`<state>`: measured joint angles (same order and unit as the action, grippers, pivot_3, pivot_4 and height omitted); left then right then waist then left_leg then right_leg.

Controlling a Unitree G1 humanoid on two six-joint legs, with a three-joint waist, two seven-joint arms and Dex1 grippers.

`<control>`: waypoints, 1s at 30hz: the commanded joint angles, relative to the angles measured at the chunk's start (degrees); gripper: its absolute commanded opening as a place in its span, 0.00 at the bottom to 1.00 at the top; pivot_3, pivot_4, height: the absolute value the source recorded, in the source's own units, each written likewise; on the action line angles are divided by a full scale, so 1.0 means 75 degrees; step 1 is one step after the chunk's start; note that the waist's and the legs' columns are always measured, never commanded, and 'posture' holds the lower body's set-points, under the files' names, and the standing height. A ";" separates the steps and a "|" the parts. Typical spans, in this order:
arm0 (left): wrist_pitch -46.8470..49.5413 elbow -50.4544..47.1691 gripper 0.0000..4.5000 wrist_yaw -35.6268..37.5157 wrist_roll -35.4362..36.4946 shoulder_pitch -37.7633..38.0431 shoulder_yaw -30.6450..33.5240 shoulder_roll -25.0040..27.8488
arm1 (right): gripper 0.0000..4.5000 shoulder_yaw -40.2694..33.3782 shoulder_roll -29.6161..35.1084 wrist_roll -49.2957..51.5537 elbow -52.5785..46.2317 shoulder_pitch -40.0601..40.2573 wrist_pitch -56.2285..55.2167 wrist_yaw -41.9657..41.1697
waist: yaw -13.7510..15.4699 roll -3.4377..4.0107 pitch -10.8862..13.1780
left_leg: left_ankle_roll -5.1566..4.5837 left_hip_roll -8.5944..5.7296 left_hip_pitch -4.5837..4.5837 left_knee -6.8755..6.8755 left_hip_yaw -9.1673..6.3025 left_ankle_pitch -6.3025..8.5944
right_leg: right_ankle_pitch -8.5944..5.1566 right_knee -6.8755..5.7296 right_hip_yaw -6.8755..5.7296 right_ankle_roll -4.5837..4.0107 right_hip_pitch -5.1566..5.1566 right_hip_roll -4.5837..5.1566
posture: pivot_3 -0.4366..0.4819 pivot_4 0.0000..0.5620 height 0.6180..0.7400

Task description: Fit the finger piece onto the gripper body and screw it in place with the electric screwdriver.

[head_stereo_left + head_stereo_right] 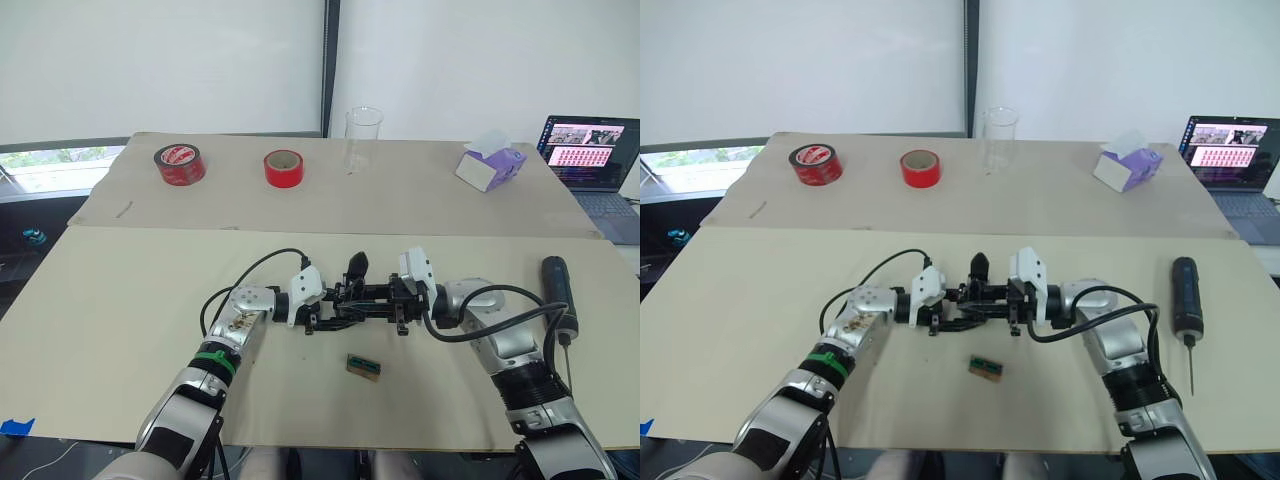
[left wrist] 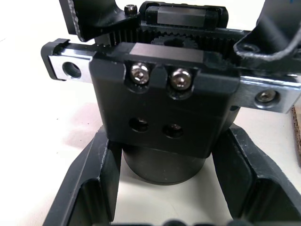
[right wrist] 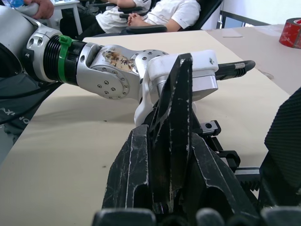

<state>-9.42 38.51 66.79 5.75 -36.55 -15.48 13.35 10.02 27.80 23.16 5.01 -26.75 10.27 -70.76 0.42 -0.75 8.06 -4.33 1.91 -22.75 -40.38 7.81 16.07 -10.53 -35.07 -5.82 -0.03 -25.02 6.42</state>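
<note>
My left gripper (image 1: 322,309) jaws clamp the gripper body (image 2: 162,117) mid-tabletop; right gripper (image 1: 385,300) jaws pinch the finger piece (image 3: 173,136); electric screwdriver (image 1: 1185,292) by the right edge.

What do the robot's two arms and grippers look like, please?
Both arms are silver metal with black segments and black cables looping from the wrists. The left arm wears a green band and has brownish marks on its round wrist joint. The left gripper and right gripper each have a white housing and two long black fingers.
</note>
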 commanded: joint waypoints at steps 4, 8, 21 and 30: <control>0.0189 0.0260 0.51 0.0049 -0.0345 0.0241 -0.0231 0.0121 | 0.10 -0.0060 0.0331 -0.0062 -0.0354 0.0011 0.0298 -0.0044 | 0.0008 0.0000 0.0000 | 0.0000 0.0000 -0.0001 0.0000 0.0000 0.0000 | 0.0000 0.0000 0.0000 0.0000 -0.0001 0.0001 | 0.48 0.27 1.00; 0.0177 0.0293 0.51 0.0028 -0.0349 0.0245 -0.0224 0.0131 | 0.10 -0.0104 0.0357 0.0099 -0.0608 -0.0016 0.0440 -0.0061 | 0.0009 0.0000 0.0000 | -0.0001 0.0000 -0.0001 0.0000 0.0000 0.0001 | 0.0000 0.0002 0.0000 0.0000 -0.0002 0.0001 | 0.48 0.27 1.00; 0.0162 0.0246 0.51 0.0010 -0.0341 0.0294 -0.0219 0.0117 | 0.10 -0.0039 0.0264 -0.0255 -0.0126 -0.0139 0.0383 0.0194 | 0.0010 0.0000 0.0000 | -0.0001 0.0000 -0.0001 0.0000 0.0000 0.0001 | 0.0000 0.0002 -0.0001 0.0000 -0.0001 0.0001 | 0.48 0.27 1.00; 0.0165 0.0196 0.51 0.0044 -0.0337 0.0339 -0.0220 0.0147 | 0.10 0.0100 0.0177 -0.0400 0.0277 -0.0303 0.0325 0.0186 | 0.0003 -0.0001 -0.0001 | -0.0001 0.0001 0.0001 0.0000 0.0001 0.0001 | 0.0000 0.0000 0.0000 0.0000 0.0000 0.0001 | 0.48 0.27 1.00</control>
<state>-9.47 38.16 66.35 5.84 -35.98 -15.28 13.41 10.22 28.67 22.06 5.92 -29.08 12.35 -69.78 0.44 -0.76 8.06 -4.34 1.92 -22.74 -40.38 7.82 16.08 -10.53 -35.07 -5.82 -0.03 -25.02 6.43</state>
